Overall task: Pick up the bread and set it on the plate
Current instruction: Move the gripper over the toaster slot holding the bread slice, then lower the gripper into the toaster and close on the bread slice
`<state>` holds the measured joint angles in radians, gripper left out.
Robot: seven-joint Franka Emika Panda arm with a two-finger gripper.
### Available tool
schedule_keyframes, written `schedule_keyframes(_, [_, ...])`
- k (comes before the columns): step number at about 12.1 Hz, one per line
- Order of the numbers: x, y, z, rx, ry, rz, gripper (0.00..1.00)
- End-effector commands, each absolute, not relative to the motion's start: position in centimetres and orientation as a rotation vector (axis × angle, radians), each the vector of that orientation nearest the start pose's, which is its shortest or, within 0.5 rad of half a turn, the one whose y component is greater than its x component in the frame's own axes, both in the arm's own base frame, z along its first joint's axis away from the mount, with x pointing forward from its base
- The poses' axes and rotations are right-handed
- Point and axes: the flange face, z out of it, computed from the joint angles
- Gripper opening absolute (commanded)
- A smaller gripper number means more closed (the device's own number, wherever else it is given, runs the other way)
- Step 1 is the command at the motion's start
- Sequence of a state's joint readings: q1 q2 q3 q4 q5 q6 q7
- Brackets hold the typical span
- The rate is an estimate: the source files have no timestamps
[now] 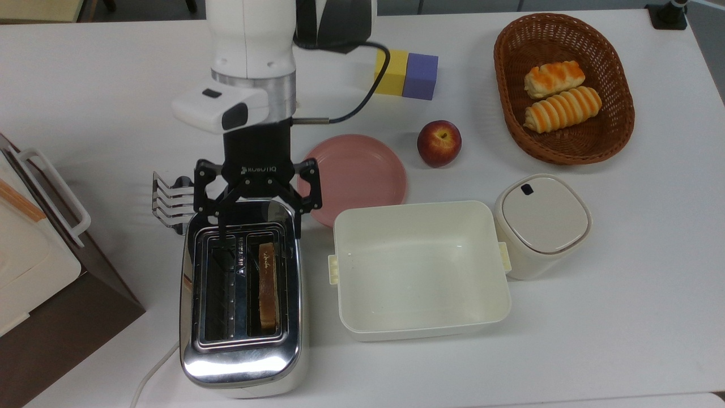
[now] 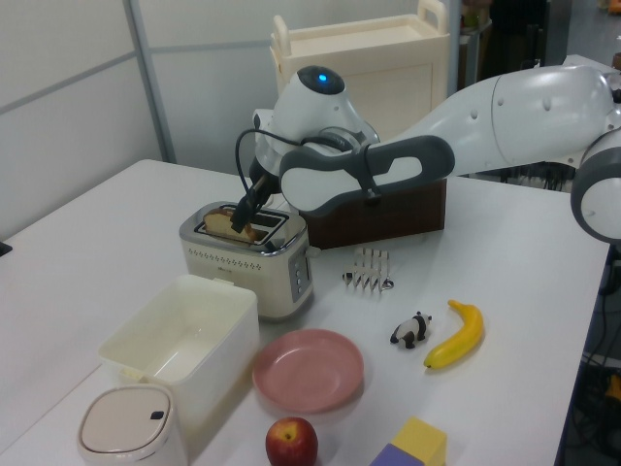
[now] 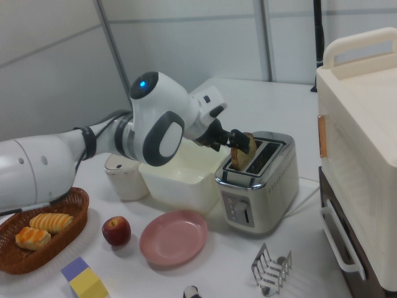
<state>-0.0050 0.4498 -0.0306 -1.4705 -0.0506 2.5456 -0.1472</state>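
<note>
The bread (image 1: 267, 286) stands edge-on in the right slot of a chrome toaster (image 1: 241, 362) at the top view's lower left. It pokes up from the toaster in the left view (image 2: 231, 225) and the right view (image 3: 243, 153). My gripper (image 1: 258, 235) is open and hangs over the toaster's far end. Its fingers are spread wider than the slots, one over the left slot and one by the toaster's right edge. It sits close by the slice in the left view (image 2: 248, 208) and the right view (image 3: 237, 143). The pink plate (image 1: 357, 175) lies bare to the right of the gripper.
A cream tub (image 1: 422, 269) stands right of the toaster, beside a lidded canister (image 1: 541, 224). An apple (image 1: 439, 143), yellow and purple blocks (image 1: 405, 73) and a basket of rolls (image 1: 563, 85) lie beyond. A toast rack (image 1: 173, 201) and a brown cabinet (image 1: 85, 306) are at the left.
</note>
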Motion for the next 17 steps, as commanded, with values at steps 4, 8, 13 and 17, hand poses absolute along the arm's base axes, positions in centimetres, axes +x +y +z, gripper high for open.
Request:
schedule_keyframes(4, [74.43, -2.60, 48.09, -3.093, -0.269, -1.051, 0.91])
schedule_keyframes(8, [74.41, -2.61, 47.99, -3.091, -0.256, -1.046, 0.01])
schedule_keyframes(13, [74.33, -2.98, 47.86, -3.095, -0.261, -1.041, 0.00])
schedule_keyframes(17, [74.30, -3.07, 47.97, -3.096, -0.256, -1.043, 0.00])
